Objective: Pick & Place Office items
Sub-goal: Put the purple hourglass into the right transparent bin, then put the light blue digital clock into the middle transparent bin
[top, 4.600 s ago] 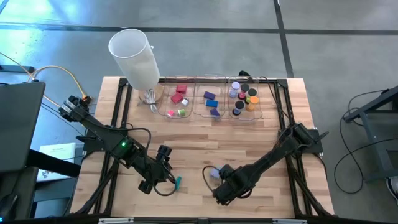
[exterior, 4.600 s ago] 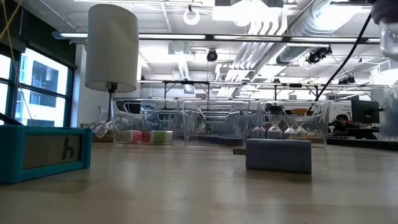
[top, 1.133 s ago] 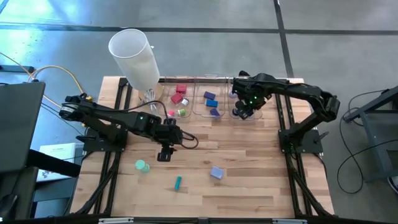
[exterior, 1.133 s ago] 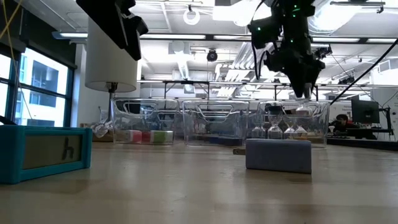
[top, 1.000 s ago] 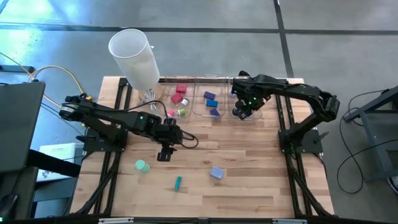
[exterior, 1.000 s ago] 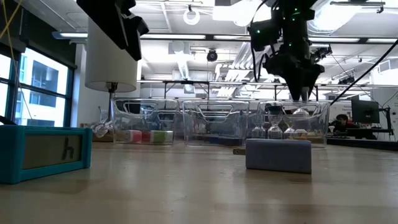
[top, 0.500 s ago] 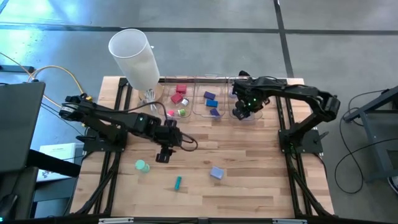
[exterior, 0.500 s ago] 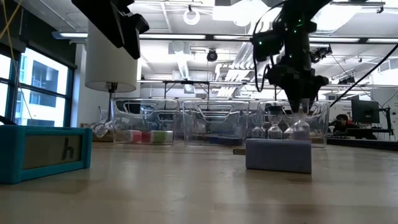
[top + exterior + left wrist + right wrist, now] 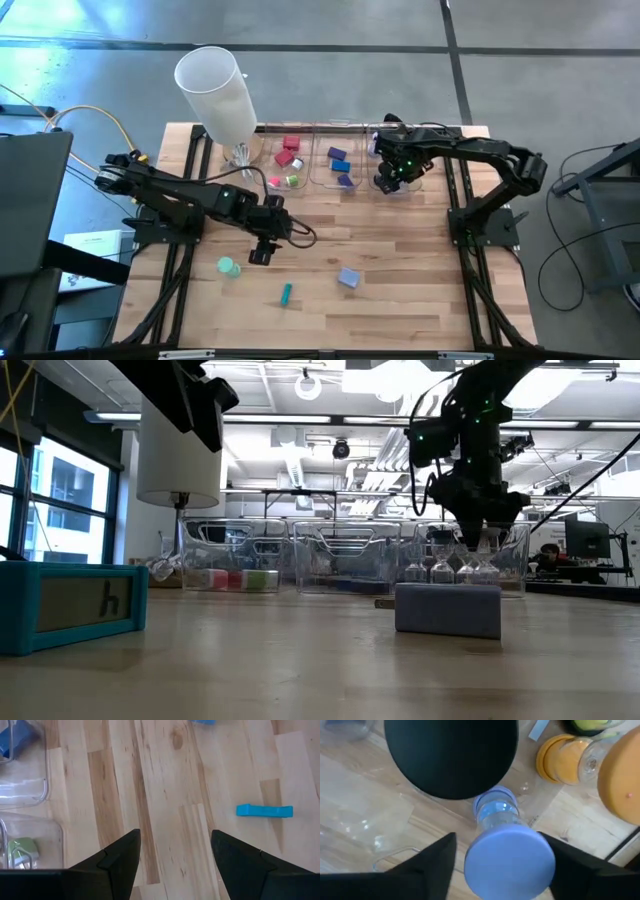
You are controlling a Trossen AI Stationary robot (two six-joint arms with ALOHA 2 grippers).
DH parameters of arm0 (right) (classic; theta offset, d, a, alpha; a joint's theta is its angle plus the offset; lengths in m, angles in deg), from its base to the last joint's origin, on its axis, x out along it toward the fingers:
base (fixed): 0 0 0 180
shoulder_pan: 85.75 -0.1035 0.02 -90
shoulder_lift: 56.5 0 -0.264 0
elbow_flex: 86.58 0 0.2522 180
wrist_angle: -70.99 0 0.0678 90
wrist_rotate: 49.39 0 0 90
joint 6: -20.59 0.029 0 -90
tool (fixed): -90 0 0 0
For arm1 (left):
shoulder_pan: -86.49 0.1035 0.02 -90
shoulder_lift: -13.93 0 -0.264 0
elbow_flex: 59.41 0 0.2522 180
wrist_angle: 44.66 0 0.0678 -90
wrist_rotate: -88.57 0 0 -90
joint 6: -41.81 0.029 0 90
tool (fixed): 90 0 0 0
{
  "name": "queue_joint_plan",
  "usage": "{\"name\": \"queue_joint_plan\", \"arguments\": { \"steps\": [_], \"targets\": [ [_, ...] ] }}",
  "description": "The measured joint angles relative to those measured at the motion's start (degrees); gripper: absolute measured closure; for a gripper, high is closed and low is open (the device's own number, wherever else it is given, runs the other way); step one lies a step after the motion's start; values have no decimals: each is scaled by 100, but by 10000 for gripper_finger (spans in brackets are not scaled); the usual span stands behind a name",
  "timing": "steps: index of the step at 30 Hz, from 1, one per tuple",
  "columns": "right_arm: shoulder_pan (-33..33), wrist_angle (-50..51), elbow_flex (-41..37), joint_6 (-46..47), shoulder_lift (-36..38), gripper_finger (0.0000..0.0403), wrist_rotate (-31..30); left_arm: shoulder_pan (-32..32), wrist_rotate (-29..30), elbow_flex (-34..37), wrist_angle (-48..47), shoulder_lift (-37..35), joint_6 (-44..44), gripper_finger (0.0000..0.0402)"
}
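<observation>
My right gripper (image 9: 386,181) (image 9: 507,870) points down into the right clear bin (image 9: 412,186), open. A lavender sand timer stands upright between its fingers, with a thin gap showing beside it. Around it in the bin stand a black sand timer and an orange sand timer. My left gripper (image 9: 258,254) (image 9: 175,865) hangs open above bare table. A green roll (image 9: 228,266), a teal stick (image 9: 286,293) (image 9: 264,810) and a lavender block (image 9: 348,277) (image 9: 447,610) lie on the table.
Three clear bins line the far side: the left one (image 9: 262,180) holds red and green pieces, the middle one (image 9: 320,178) blue and purple blocks. A tall white cylinder (image 9: 215,90) stands at the far left. Bare wood lies between both arms.
My right gripper has sunk down into the right bin with the lavender sand timer, which now stands low among the other sand timers.
</observation>
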Motion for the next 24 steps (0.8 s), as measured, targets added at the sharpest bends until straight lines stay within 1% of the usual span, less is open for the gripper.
{"name": "queue_joint_plan", "arguments": {
  "steps": [2, 4, 7, 11, 15, 20, 24],
  "targets": [
    [0, -5, 0, -6, 0, 114, -81, 0, 0, 0, 0, 0, -5, 167],
    [-17, 2, 0, -76, 0, 93, -156, 0, 0, 0, 1, 0, -11, 167],
    [-41, 4, 0, -164, 0, 77, -295, 0, 0, 0, 2, 0, -11, 167],
    [-52, 6, 0, -283, 49, 76, -355, 0, 0, 0, 0, 0, -11, 167],
    [-56, 11, 2, -310, 301, 84, -398, 0, 0, 0, 0, 0, -14, 167],
    [-134, 20, 22, -308, 872, 94, -500, 0, -2, 0, -4, 0, -218, 167],
    [-202, 18, 113, -193, 1439, 102, -650, 0, -3, 0, -22, 0, -575, 167]
  ]
}}
